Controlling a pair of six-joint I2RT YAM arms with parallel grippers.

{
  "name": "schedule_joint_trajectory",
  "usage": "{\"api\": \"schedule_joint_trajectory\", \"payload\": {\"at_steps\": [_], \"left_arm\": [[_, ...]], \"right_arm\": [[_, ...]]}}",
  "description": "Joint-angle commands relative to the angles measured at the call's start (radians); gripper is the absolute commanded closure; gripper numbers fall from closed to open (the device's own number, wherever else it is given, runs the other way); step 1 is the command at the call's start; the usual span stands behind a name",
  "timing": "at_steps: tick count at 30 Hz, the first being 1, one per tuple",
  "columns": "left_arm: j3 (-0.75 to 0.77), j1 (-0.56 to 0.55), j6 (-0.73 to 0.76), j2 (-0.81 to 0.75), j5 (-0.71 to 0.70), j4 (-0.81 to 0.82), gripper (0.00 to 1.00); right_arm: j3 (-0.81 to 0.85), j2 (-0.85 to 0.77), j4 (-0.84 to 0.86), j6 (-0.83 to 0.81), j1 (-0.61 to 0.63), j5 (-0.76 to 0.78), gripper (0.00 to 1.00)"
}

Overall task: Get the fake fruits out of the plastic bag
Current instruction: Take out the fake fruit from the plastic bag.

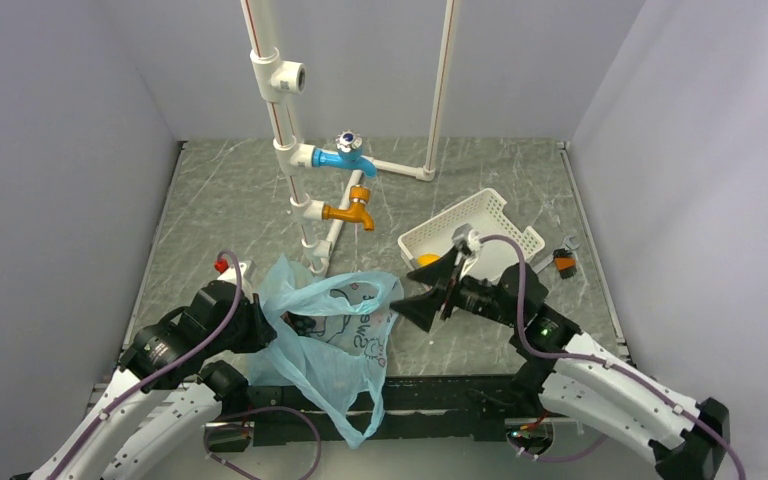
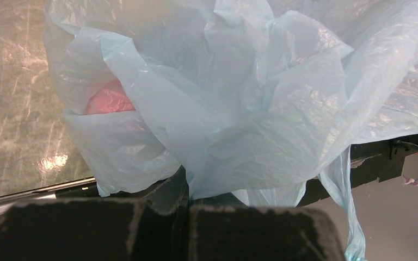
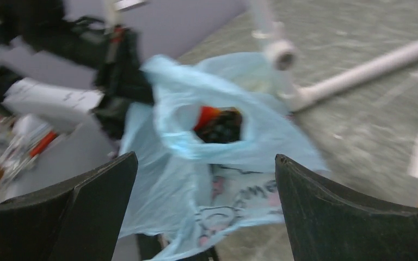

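The light-blue plastic bag (image 1: 328, 345) lies crumpled at the near edge of the table, with one handle hanging over the edge. My left gripper (image 1: 260, 330) is shut on a fold of the plastic bag (image 2: 239, 98), and a red fruit (image 2: 109, 100) shows through the film. My right gripper (image 1: 410, 298) hangs open just right of the bag with nothing between its fingers. In the right wrist view the right gripper (image 3: 204, 163) faces the mouth of the bag (image 3: 168, 179), where a red-orange fruit (image 3: 207, 115) and a dark grape bunch (image 3: 224, 128) lie inside. An orange-yellow fruit (image 1: 427, 260) sits in the basket.
A white slotted basket (image 1: 485, 215) stands behind the right gripper. A white pipe frame carries a blue tap (image 1: 345, 155) and an orange tap (image 1: 350, 212) behind the bag. A small black and orange item (image 1: 565, 262) lies at the right, and a red piece (image 1: 222, 265) at the left.
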Motion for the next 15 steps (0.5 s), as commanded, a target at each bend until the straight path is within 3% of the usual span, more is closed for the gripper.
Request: {"api": "schedule_joint_trajectory", "payload": {"at_steps": [1, 6, 10, 15], "left_arm": [[0.008, -0.001, -0.003, 0.017, -0.008, 0.003, 1.00], [0.007, -0.001, -0.010, 0.006, -0.018, 0.001, 1.00], [0.008, -0.002, -0.011, 0.009, -0.019, -0.002, 1.00], [0.007, -0.002, -0.008, 0.006, -0.016, -0.001, 1.00]], "right_arm": [[0.061, 0.049, 0.133, -0.055, 0.230, -0.011, 0.01], [0.148, 0.244, 0.175, -0.145, 0.563, 0.181, 0.03], [0.246, 0.447, 0.128, -0.222, 0.702, 0.337, 0.11], [0.382, 0.674, 0.048, -0.194, 0.710, 0.595, 0.45]]}}
